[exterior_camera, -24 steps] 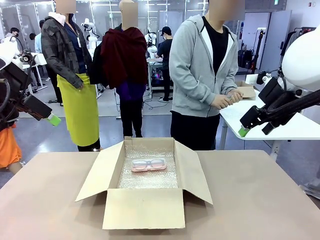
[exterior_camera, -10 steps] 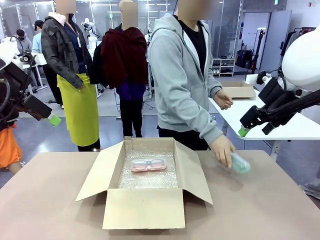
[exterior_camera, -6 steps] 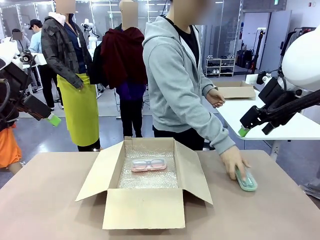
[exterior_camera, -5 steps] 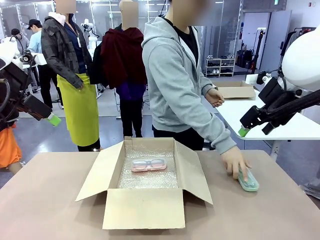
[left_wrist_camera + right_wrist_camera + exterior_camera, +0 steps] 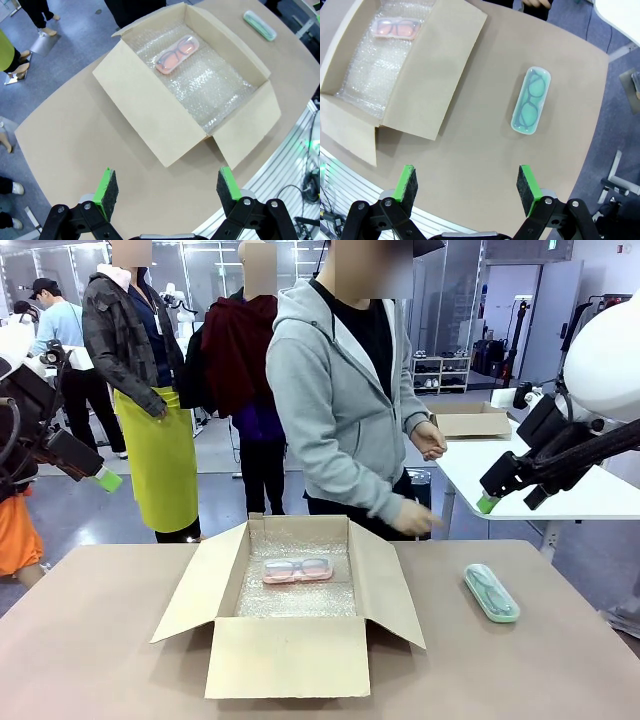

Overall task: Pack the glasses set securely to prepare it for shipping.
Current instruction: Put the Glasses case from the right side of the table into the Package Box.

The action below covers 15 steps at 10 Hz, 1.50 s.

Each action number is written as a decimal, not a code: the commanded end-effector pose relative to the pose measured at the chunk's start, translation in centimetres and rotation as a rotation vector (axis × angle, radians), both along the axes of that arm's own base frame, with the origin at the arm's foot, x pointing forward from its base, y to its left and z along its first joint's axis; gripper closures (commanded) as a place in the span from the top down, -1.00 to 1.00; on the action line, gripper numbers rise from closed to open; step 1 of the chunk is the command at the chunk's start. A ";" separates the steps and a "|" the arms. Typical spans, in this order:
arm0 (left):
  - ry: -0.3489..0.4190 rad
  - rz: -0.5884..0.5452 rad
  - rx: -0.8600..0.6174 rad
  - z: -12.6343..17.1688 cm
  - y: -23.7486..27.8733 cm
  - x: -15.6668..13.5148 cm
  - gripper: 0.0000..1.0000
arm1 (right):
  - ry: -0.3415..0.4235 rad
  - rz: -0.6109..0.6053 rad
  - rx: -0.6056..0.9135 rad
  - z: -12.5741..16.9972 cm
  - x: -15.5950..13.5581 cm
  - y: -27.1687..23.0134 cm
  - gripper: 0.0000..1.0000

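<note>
Mint green case (image 5: 491, 592) lies near the tabletop's (image 5: 100, 640) right edge, pink case (image 5: 297, 570) inside the open box (image 5: 290, 658) mid-tabletop, both well clear of the left fingers (image 5: 108, 187) and right fingers (image 5: 525, 183), each pair spread wide above.

Your robot's right arm (image 5: 606, 355) has a smooth, rounded white shell. Its black, boxy right claw (image 5: 466, 182) carries two flat green pads (image 5: 525, 184) on black fingers (image 5: 546, 211), with silver screws at the joints. The left arm (image 5: 35, 405) shows black housing and looped black cables. The left claw (image 5: 166, 181) matches it, black with green pads. The person (image 5: 340, 400) facing you wears a long-sleeved grey zip-up hoodie over a black shirt.
</note>
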<state>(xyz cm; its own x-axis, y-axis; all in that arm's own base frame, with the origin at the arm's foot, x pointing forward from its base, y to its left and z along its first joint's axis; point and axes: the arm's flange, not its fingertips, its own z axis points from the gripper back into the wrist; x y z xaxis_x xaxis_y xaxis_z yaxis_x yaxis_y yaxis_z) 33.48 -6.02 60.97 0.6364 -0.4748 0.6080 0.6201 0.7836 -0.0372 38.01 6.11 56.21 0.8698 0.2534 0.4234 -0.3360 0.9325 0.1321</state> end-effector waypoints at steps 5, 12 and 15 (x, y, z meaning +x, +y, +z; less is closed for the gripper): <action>-0.003 -0.010 -0.012 0.1 0.1 -0.1 1.00 | 0.215 -0.138 -0.082 -3.4 6.5 -3.5 1.00; -0.003 -0.010 -0.012 0.1 0.1 -0.1 1.00 | 0.202 -0.298 -0.144 -15.5 11.6 -2.6 1.00; -0.003 -0.010 -0.012 0.1 0.1 -0.1 1.00 | 0.185 -0.323 -0.108 -19.0 13.2 -2.8 1.00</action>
<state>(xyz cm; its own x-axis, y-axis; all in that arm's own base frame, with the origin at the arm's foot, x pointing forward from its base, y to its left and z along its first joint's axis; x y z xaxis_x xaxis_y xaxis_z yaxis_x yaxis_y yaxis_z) 33.48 -6.02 60.98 0.6362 -0.4747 0.6081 0.6201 0.7836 -0.0371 50.83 2.80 37.83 0.9763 0.0312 0.2143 -0.0445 0.9974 0.0575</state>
